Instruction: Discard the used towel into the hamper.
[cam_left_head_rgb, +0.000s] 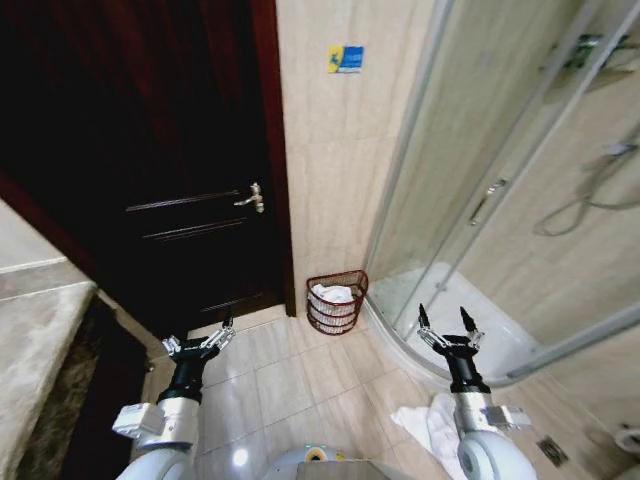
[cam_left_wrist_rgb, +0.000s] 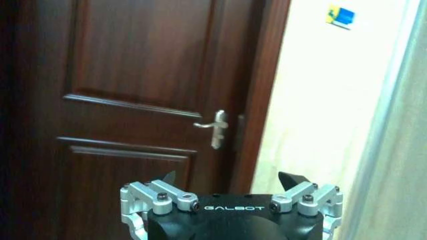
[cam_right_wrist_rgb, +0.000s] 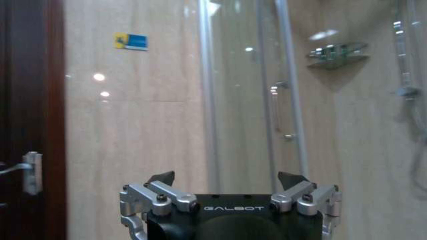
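Nearest me, a white towel (cam_left_head_rgb: 425, 420) lies on the floor at 5 o'clock beside my right gripper (cam_left_head_rgb: 447, 324), fingers apart and empty; my left gripper (cam_left_head_rgb: 203, 343) at 7 o'clock is spread too. Bare tiles (cam_left_head_rgb: 300, 375) lie between them. Farther, at 12 o'clock, the hamper (cam_left_head_rgb: 337, 300) holding white cloth stands against the wall, between the dark door (cam_left_head_rgb: 170, 170) and the shower's curved edge (cam_left_head_rgb: 400, 340).

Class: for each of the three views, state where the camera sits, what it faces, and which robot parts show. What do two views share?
Head: high, looking down at hamper, both arms.
Left wrist: behind left gripper, facing door.
Right wrist: behind right gripper, facing shower glass.
Shared: blue wall sticker.
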